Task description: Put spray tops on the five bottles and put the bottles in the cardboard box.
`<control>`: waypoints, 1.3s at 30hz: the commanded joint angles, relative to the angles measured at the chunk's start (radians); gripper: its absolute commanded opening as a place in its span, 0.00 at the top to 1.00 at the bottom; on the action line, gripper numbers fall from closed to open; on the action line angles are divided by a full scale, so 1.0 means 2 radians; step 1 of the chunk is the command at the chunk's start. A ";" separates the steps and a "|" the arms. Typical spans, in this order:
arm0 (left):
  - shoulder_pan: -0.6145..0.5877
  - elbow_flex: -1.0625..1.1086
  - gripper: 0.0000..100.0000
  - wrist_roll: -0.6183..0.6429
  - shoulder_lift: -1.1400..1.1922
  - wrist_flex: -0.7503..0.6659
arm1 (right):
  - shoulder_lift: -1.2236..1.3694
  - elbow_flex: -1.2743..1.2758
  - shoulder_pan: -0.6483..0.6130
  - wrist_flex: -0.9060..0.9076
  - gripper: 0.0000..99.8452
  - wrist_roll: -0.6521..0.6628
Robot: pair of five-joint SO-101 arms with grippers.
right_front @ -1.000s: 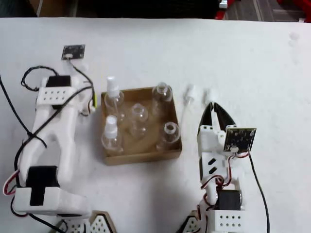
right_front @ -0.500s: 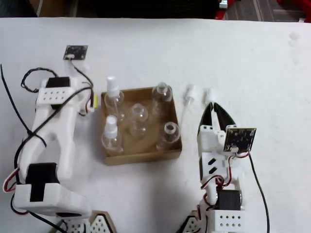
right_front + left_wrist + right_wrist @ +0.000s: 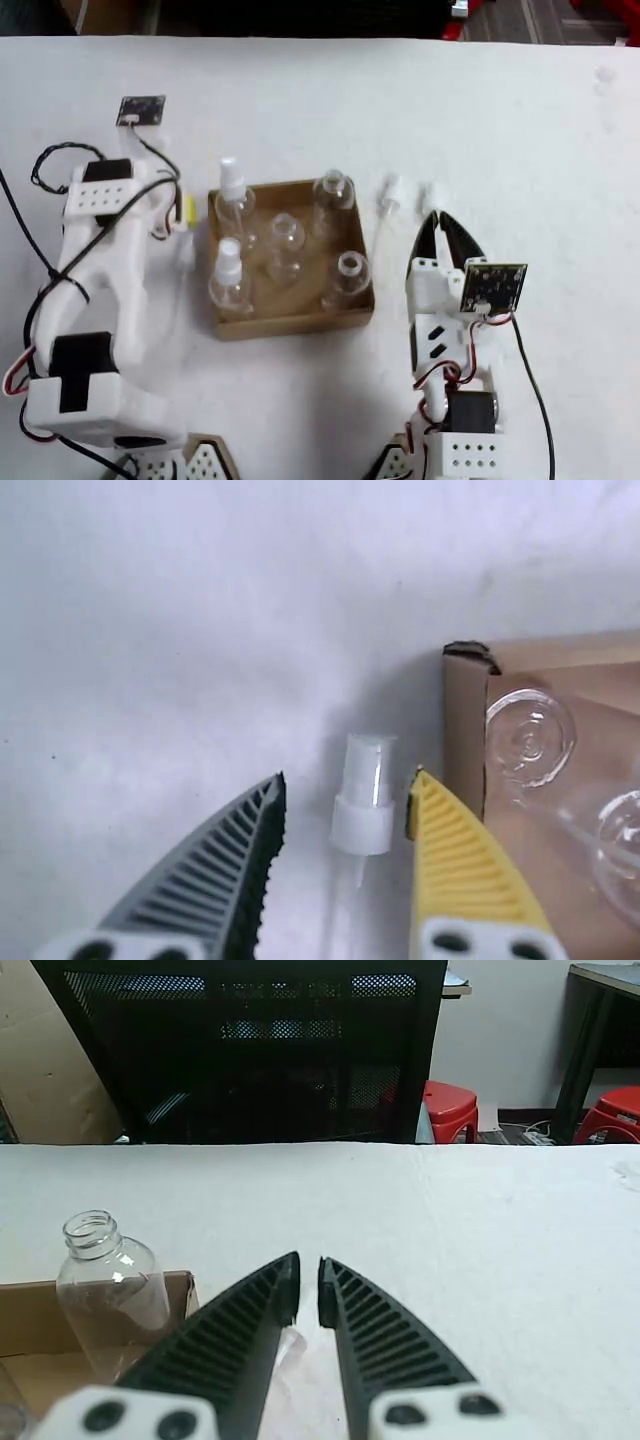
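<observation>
Left wrist view: left pincer [image 3: 349, 775] spread wide, empty, straddling spray top [image 3: 365, 800] lying beside cardboard box [image 3: 462, 730], evidently for pickup. Right pincer [image 3: 438, 216], high view centre-right: closed, empty.

Likely a lab or workshop room: a white-covered desk [image 3: 300, 90] carries two robot arms [image 3: 100, 290]. Behind it stand a black mesh panel [image 3: 240, 1050], red stools [image 3: 450, 1110] and a plain wall [image 3: 510, 1030].

White table [image 3: 500, 120], cardboard box [image 3: 290, 325], loose spray tops [image 3: 391, 192] beside it
</observation>
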 commanded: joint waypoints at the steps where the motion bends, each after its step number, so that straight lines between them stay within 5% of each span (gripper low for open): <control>1: 0.003 -0.013 0.81 -0.005 0.016 -0.005 | -0.003 0.005 -0.003 0.003 0.98 -0.001; 9: 0.002 -0.061 0.82 -0.002 0.115 -0.005 | -0.003 0.005 -0.002 0.003 0.98 -0.001; 35: 0.026 -0.078 0.82 -0.005 0.171 -0.019 | -0.003 0.005 -0.002 0.003 0.98 -0.001; 39: 0.026 -0.100 0.92 -0.005 0.178 -0.016 | -0.003 0.005 -0.002 0.003 0.98 -0.001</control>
